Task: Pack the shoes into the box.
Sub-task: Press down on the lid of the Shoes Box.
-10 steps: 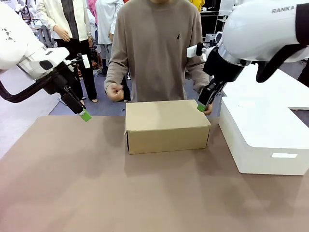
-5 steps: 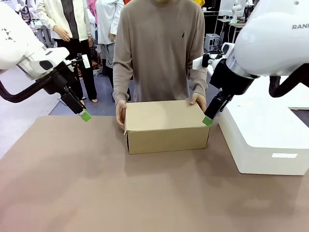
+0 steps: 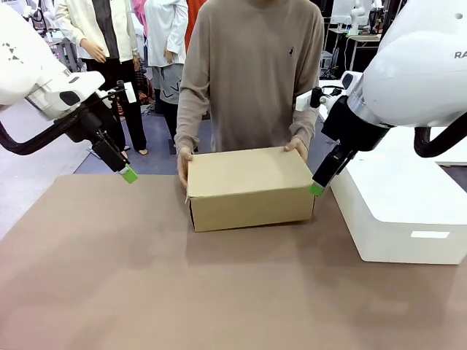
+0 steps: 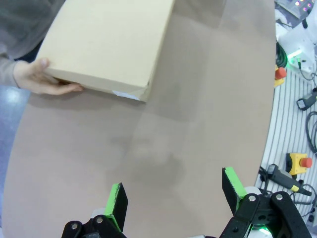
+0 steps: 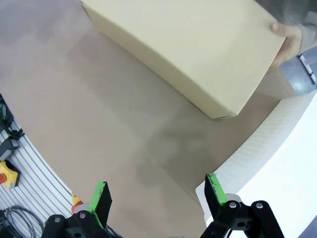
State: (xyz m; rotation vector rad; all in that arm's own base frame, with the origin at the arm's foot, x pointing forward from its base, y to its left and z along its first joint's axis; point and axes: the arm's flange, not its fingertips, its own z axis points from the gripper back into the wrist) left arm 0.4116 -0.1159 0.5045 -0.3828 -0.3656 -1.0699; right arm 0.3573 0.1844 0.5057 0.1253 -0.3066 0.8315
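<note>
Closed tan-brown cardboard shoebox (image 3: pixel 250 188) sat at the far middle of the brown table (image 3: pixel 219 292), gripped at both ends by the person's hands (image 3: pixel 184 162). Left gripper (image 4: pixel 173 196) hung spread wide, well apart from it. Right gripper (image 5: pixel 156 193) hovered likewise spread, just beside the shoebox's end and the white rectangular box (image 3: pixel 398 208).

Person's hands (image 3: pixel 184 162) now grip both ends of the box (image 3: pixel 250 187); it's tilted, lifting; my right tool (image 3: pixel 317 189) has dropped beside its corner.
</note>
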